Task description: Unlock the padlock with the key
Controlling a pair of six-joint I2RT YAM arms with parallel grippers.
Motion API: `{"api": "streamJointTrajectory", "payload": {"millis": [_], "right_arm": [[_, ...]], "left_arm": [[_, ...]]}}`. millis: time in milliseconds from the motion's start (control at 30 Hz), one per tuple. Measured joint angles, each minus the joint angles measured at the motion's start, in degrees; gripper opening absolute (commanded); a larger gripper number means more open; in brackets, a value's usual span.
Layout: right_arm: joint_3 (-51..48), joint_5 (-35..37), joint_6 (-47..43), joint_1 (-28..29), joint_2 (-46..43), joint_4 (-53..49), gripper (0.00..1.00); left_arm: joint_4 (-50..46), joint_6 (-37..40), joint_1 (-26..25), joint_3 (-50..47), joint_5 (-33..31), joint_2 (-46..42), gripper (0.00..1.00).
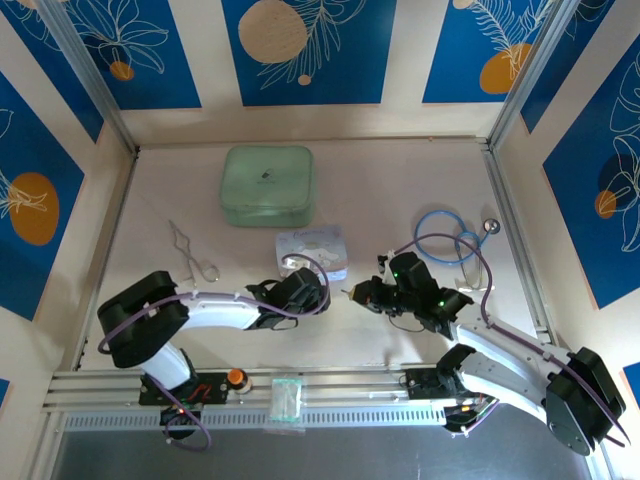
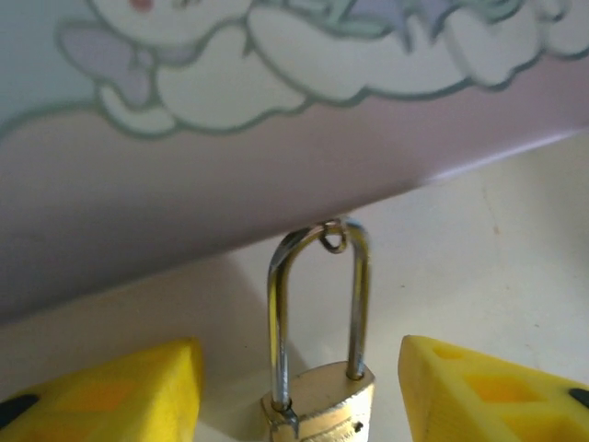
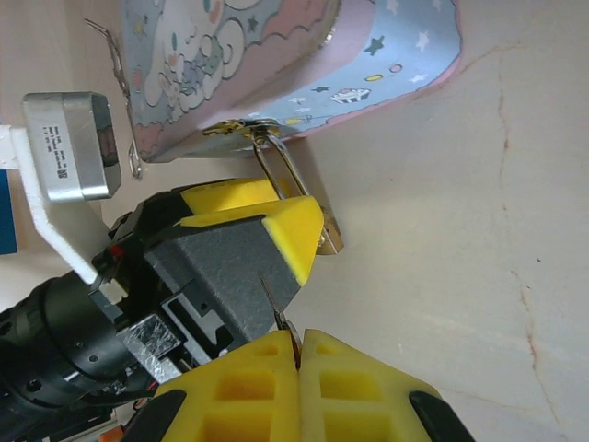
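The small brass padlock (image 2: 322, 412) hangs by its silver shackle (image 2: 279, 313) from a ring on the pale-blue cartoon tin (image 2: 276, 138). My left gripper (image 2: 300, 361) straddles the lock body, open, with a gap between each yellow finger and the brass. In the right wrist view the padlock (image 3: 329, 238) shows just past the left gripper's yellow fingers (image 3: 293, 235). My right gripper (image 3: 298, 345) is shut on the thin silvery key (image 3: 276, 308), whose blade pokes out toward the left gripper. From above, both grippers (image 1: 318, 292) (image 1: 352, 294) meet in front of the tin (image 1: 312, 250).
A pale green case (image 1: 267, 185) lies at the back. Long silver forceps (image 1: 192, 255) rest left of the tin. A blue cable coil and stethoscope (image 1: 450, 232) lie at the right. An orange knob (image 1: 236, 377) and a clear packet (image 1: 286, 398) sit on the front rail.
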Motion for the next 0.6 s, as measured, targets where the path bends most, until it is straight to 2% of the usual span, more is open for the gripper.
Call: {"api": "streamJointTrajectory", "payload": {"millis": [200,300,433,567,600], "right_arm": [[-0.59,0.0,0.07,0.0,0.7,0.79,0.0],[-1.2,-0.09,0.5,0.02,1.2,2.29,0.0],[-1.84,-0.2,1.33,0.68,2.62,3.54,0.0],[-2.19,-0.15,2.1,1.81,3.72,5.01,0.0],[-2.29,-0.11,2.32,2.23,3.89,5.49,0.0]], "left_arm": [[2.12,-1.86,0.0,0.0,-0.15,1.09,0.38],[3.21,-2.69,-0.02,-0.04,0.0,1.31,0.36],[4.17,-4.13,-0.11,-0.04,0.04,1.31,0.23],[4.76,-5.18,-0.39,-0.09,0.02,1.31,0.21],[5.03,-5.25,-0.44,-0.13,0.02,1.31,0.18]]}}
